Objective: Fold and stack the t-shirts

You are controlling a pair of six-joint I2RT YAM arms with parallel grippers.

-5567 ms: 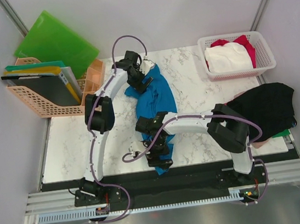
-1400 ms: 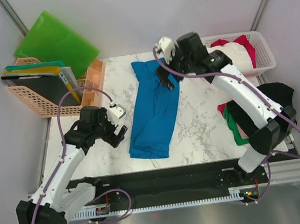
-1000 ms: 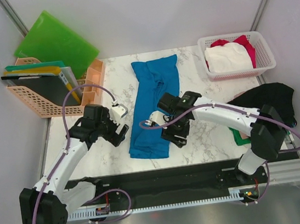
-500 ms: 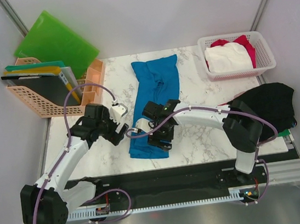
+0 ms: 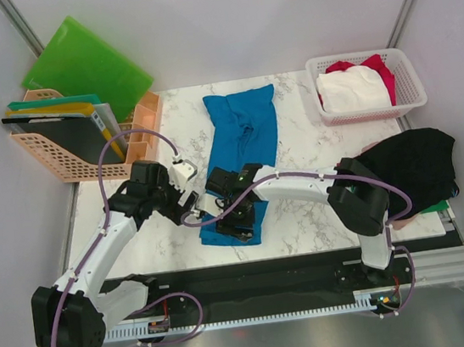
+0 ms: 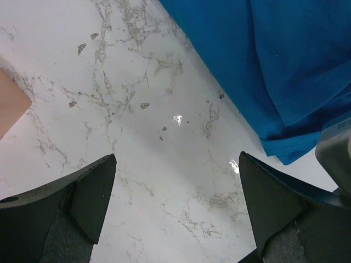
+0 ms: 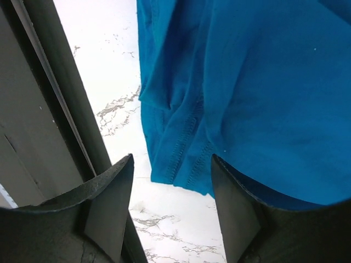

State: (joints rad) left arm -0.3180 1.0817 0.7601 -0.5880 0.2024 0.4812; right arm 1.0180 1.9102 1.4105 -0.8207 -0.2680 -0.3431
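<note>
Right gripper [image 5: 236,221] has moved from far end to near hem of blue t-shirt [image 5: 243,129]; its jaws and left gripper [image 5: 186,198] jaws stand apart, empty. Hem fold likely next.

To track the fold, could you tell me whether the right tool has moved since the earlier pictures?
Yes: the right tool has moved away from the white basket, nearer the robot, and now hangs over the near hem of the blue t-shirt.
</note>
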